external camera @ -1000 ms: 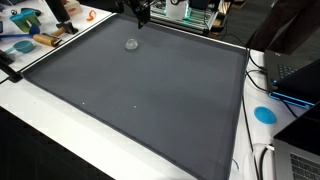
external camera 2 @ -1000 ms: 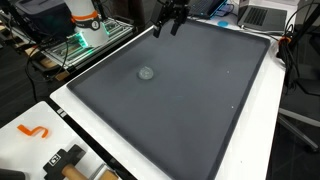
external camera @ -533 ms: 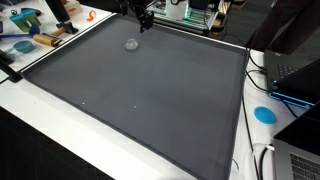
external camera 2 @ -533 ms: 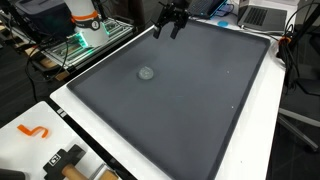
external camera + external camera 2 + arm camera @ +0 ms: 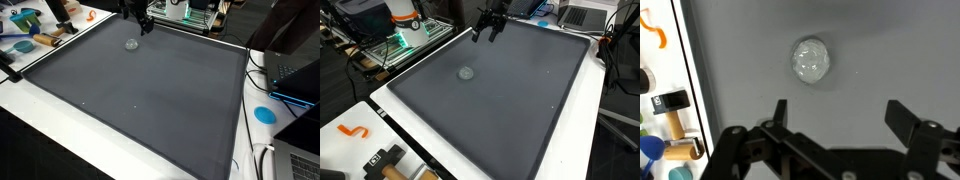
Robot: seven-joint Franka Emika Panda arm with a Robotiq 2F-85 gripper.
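Note:
A small clear, glassy round object (image 5: 811, 60) lies on the dark grey mat (image 5: 890, 50); it also shows in both exterior views (image 5: 131, 44) (image 5: 466, 73). My gripper (image 5: 840, 115) is open and empty, its two black fingers spread wide, hovering above the mat with the round object just beyond the fingertips. In the exterior views the gripper (image 5: 143, 23) (image 5: 487, 30) hangs over the mat's far part, some way from the round object.
The mat covers a white table (image 5: 40, 130). Tools and coloured items lie beside it: an orange hook (image 5: 353, 131), a hammer-like tool (image 5: 386, 160), blue items (image 5: 20, 45). Laptops (image 5: 295, 75), cables and a blue disc (image 5: 264, 114) stand at one side.
The gripper has shifted slightly over the mat's far part, toward the round object. The round object has not moved.

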